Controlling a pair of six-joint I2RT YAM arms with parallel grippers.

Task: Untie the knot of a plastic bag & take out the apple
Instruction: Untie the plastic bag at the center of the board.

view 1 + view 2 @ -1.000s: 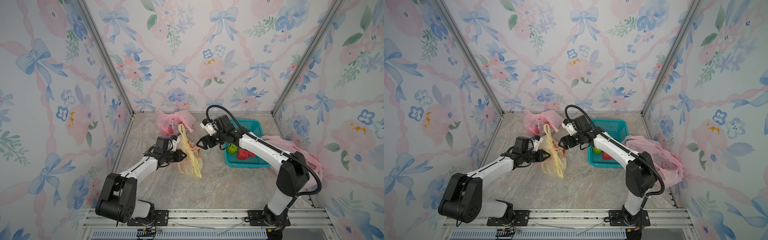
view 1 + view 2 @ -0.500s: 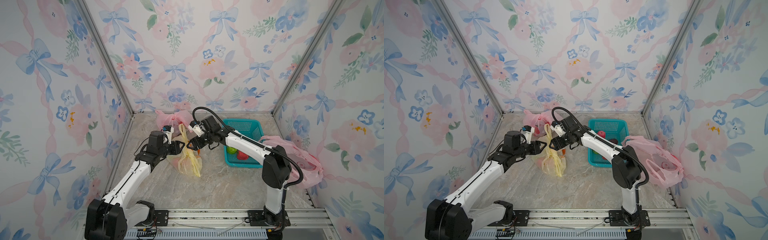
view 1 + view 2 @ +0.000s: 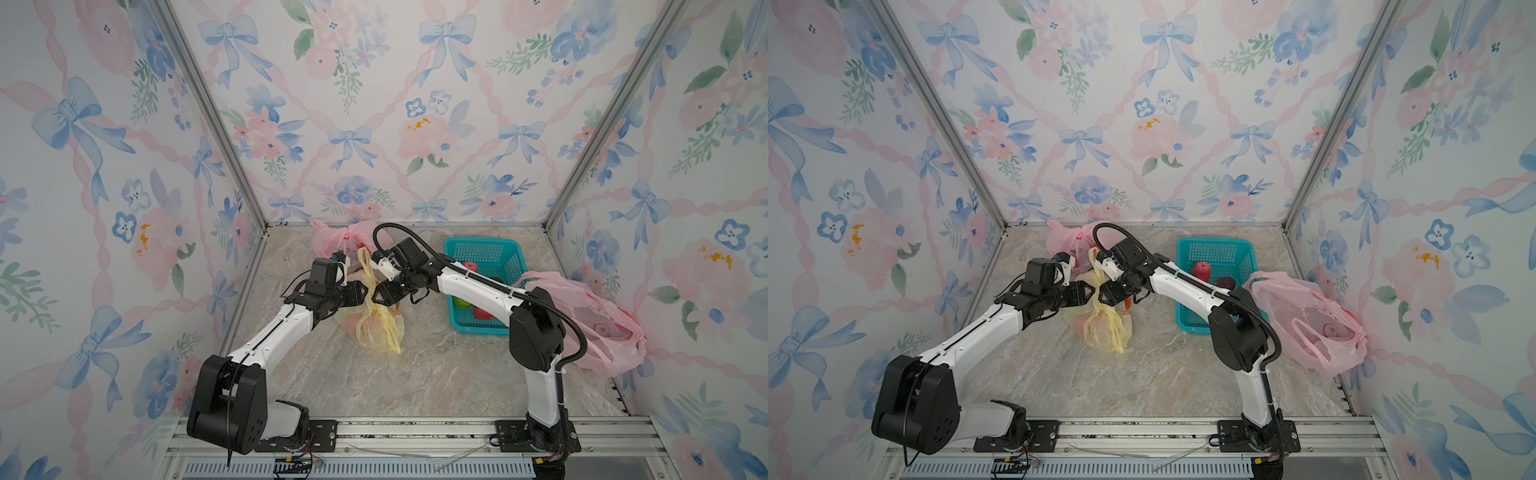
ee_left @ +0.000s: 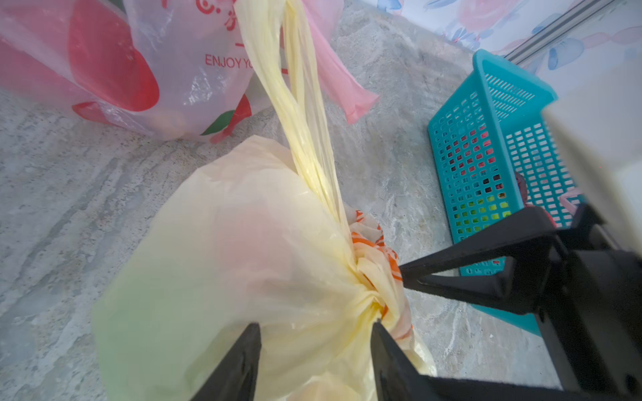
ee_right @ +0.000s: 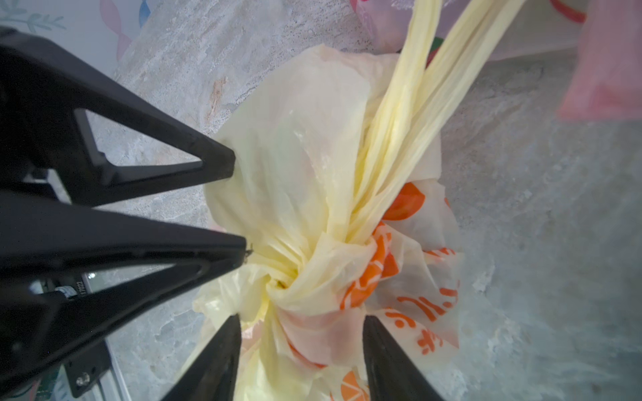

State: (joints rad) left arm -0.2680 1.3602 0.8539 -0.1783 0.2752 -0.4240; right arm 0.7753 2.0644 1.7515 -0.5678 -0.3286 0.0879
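A yellow plastic bag point(image 3: 376, 328) point(image 3: 1105, 328) with orange print lies mid-table, its long handles rising from a tight knot point(image 4: 375, 288) point(image 5: 295, 274). My left gripper point(image 3: 365, 294) point(image 4: 314, 330) is open, its jaws straddling bag film beside the knot. My right gripper point(image 3: 377, 294) point(image 5: 302, 323) faces it from the other side, also open, with the bag's bunched neck below the knot between its jaws. The two tips nearly meet at the knot. The apple is hidden; only a faint red and green tint shows through the bag wall.
A teal basket point(image 3: 478, 242) point(image 4: 486, 69) holding red and green fruit stands right of the bag. One pink printed bag point(image 3: 336, 241) point(image 4: 166, 69) lies at the back wall, and another pink bag point(image 3: 590, 320) slumps against the right wall.
My right gripper has moved left onto the yellow bag's knot and its jaws have narrowed. My left gripper has opened wider and shifted slightly up to the knot.
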